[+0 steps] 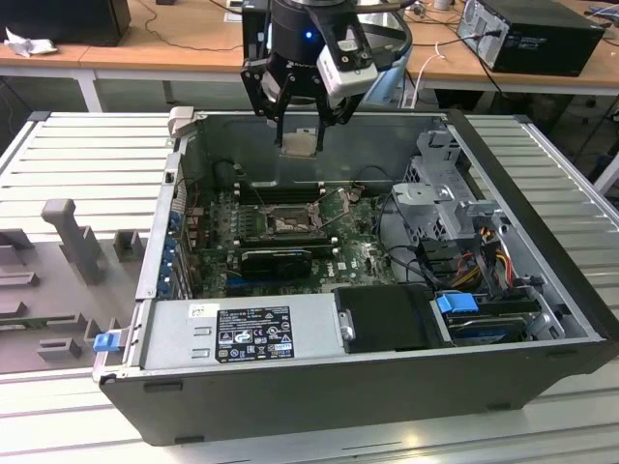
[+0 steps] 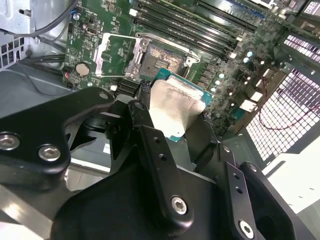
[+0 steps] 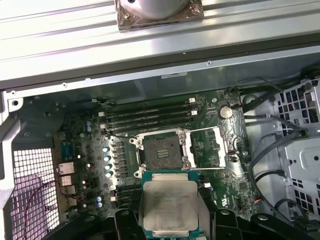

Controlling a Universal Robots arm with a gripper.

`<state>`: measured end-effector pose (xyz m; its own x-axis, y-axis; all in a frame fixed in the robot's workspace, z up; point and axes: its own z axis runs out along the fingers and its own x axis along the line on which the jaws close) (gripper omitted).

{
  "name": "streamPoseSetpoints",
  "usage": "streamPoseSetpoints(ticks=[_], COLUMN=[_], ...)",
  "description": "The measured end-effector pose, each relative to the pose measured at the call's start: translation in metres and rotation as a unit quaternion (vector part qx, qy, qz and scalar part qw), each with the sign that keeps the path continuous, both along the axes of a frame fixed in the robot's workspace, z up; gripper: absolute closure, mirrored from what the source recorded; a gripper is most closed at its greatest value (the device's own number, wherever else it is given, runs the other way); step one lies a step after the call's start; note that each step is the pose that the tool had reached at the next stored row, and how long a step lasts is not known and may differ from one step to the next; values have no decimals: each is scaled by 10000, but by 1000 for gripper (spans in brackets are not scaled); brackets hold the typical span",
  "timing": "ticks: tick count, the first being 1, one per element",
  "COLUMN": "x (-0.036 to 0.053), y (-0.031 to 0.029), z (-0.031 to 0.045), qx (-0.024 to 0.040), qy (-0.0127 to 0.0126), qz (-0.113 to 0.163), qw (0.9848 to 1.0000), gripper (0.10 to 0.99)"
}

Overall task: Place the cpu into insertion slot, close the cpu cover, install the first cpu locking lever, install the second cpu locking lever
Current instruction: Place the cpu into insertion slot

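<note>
End effector pointing down, clamped on the cpu

Black jointed jaws with silver screws, a pale grey camera box and a blue light.

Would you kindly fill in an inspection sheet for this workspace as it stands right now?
Surface: ribbed metal table carrying an open computer case.
Job's things: chip held above the board; socket empty; cover swung open beside the socket.
Clutter: grey plastic blocks on the table at the exterior view's left.
Grippers: claw shut on the chip, above the case.
Cables: coloured bundle by the drive cage; black leads beside the board.
Surroundings: wooden benches behind, with a second computer.
</note>
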<state>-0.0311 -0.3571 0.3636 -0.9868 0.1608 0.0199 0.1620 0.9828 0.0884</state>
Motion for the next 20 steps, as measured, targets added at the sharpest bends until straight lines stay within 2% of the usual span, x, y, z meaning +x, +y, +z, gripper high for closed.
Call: streamPoseSetpoints(ticks=[20], x=[0], y=[0], z=[-1], qx=[0], qy=[0], qz=[-388], qw=[9992], gripper=[561])
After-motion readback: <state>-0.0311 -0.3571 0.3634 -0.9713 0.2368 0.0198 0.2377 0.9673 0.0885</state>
